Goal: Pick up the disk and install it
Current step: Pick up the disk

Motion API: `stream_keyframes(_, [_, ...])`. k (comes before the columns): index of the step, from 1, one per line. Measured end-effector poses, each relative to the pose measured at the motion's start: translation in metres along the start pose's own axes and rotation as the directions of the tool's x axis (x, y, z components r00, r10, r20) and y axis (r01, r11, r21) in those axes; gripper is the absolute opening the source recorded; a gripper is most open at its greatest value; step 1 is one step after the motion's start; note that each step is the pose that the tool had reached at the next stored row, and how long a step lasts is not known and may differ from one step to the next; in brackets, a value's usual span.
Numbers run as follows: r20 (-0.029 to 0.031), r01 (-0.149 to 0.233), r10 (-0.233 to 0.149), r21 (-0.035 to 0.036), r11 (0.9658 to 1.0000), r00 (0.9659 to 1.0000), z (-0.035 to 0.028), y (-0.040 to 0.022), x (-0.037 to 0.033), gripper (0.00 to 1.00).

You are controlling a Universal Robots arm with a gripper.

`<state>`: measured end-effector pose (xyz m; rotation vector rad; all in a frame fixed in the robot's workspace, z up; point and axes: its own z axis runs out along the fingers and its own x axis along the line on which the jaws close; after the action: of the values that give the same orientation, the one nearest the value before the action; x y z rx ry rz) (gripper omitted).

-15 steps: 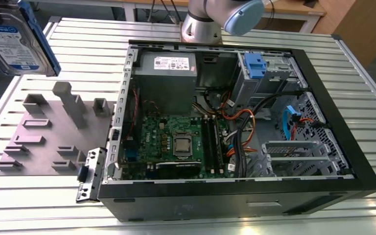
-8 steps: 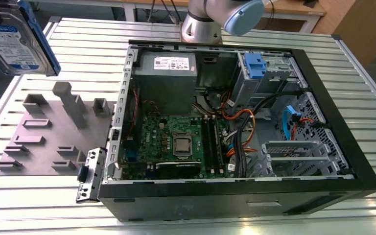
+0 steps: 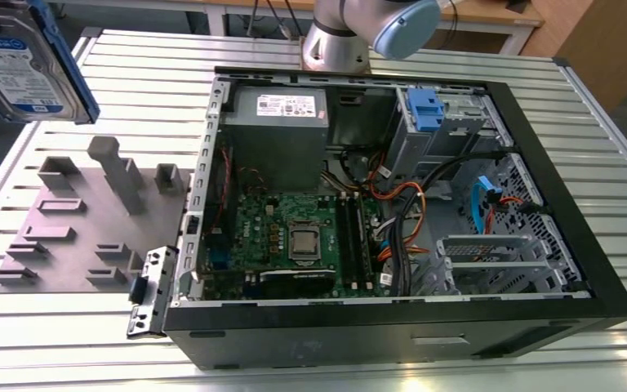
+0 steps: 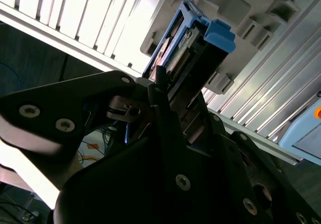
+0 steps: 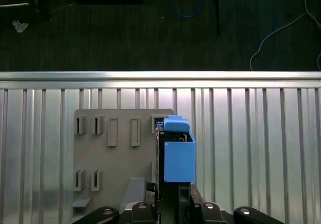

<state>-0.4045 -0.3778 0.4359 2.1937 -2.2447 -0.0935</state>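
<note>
grip | black gripper (image 5: 173,193) pinches the disk (image 3: 14,65), a flat silver metal hard drive in a blue plastic carrier | position | disk on edge in the air above the grey moulded fixture plate (image 3: 63,237), at the exterior view's left, apart from the open black computer case (image 3: 401,335)

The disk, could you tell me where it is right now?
The disk is in the air at the exterior view's upper left, above the grey fixture plate, held in the gripper in both wrist views.
</note>
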Motion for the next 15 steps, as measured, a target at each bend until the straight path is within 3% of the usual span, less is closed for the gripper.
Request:
stream_keyframes(10, [0.0001,0.000,0.000,0.0001,1.0000,1.0000,-0.0155,0.0007,-0.0006,0.35])
stream_keyframes(15, [0.0002,0.000,0.000,0.0002,1.0000,1.0000,-0.0175,0.0008,-0.0007,0.35])
